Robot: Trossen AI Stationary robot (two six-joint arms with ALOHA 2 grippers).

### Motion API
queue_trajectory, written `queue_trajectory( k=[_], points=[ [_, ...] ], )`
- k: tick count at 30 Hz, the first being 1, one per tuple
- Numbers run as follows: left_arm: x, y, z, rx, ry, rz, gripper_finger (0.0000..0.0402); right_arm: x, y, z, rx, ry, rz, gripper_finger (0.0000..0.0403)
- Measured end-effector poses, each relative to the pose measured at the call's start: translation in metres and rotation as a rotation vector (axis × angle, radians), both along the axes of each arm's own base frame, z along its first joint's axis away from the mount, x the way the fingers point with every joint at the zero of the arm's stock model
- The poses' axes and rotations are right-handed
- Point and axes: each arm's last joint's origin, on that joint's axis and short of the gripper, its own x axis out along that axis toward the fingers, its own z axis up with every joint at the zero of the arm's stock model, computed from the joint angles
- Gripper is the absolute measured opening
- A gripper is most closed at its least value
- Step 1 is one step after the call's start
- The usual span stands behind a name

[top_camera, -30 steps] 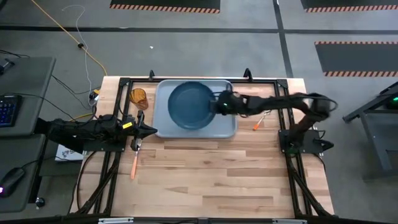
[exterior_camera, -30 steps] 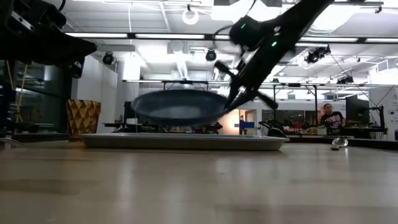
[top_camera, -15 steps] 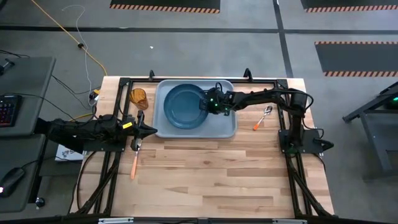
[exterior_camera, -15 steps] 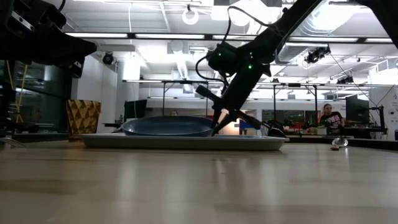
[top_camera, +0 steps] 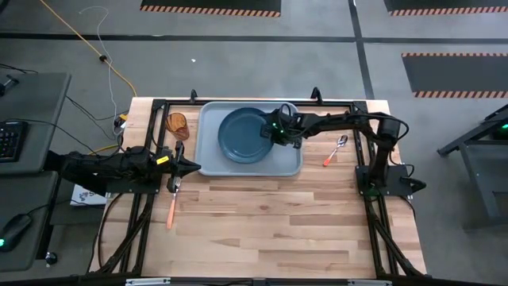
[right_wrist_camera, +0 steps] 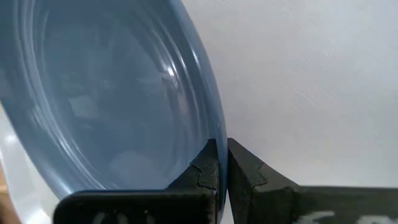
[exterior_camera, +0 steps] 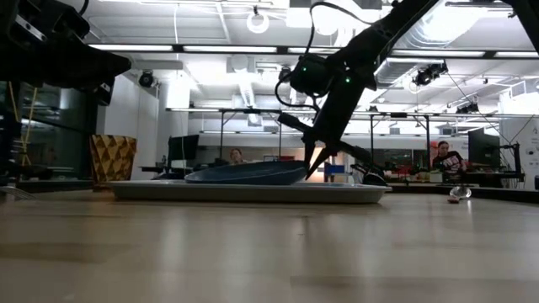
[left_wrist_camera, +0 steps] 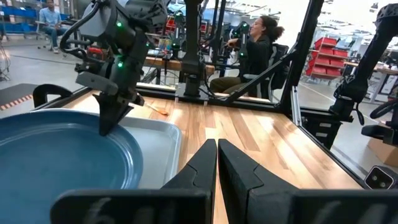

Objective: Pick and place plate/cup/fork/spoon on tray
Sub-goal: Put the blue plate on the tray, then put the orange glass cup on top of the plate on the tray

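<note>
- Gripping the plate (top_camera: 245, 135) by its right rim, the right gripper (top_camera: 275, 133) has brought it down onto the tray (top_camera: 289, 162); a second ago it hung clear above.
- Plate's gripped edge is still tilted up; release pending.
- Left gripper (top_camera: 187, 166), fingers together, waits off the tray's left corner.
- Cup (top_camera: 176, 124), fork (top_camera: 172, 201) and spoon (top_camera: 334, 148) remain on the table.

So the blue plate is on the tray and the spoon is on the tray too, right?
Not quite. The plate is on the tray, with the right claw at its rim, but the spoon lies on the wooden table beside the tray. The high view shows it.
</note>
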Motion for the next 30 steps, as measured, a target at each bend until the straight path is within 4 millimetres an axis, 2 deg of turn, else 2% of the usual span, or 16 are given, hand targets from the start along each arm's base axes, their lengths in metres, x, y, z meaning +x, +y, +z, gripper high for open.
queue_trajectory(
  k=[4,15,19,24,27,30],
  points=[
    [0.0,0.0,0.0,0.0,0.0,0.0,0.0008,0.0,0.002,0.0,0.051,-0.016,0.005,0.0016],
    [0.0,0.0,0.0,0.0,0.001,0.0,0.0008,-0.001,0.005,0.0,0.054,0.002,0.052,0.0108],
    [0.0,0.0,0.0,0.0,0.001,0.0,0.0007,-0.006,0.006,0.009,0.021,0.016,0.113,0.0124],
    [0.0,0.0,0.0,0.0,0.0,0.0,0.0008,-0.031,0.014,0.039,-0.06,0.122,0.333,0.0126],
    [0.0,0.0,0.0,0.0,0.001,0.0,0.0007,-0.052,0.033,0.057,-0.104,0.203,0.502,0.0126],
    [0.0,0.0,0.0,0.0,0.001,0.0,0.0008,-0.077,0.054,0.066,-0.113,0.207,0.576,0.0126]
  ],
)
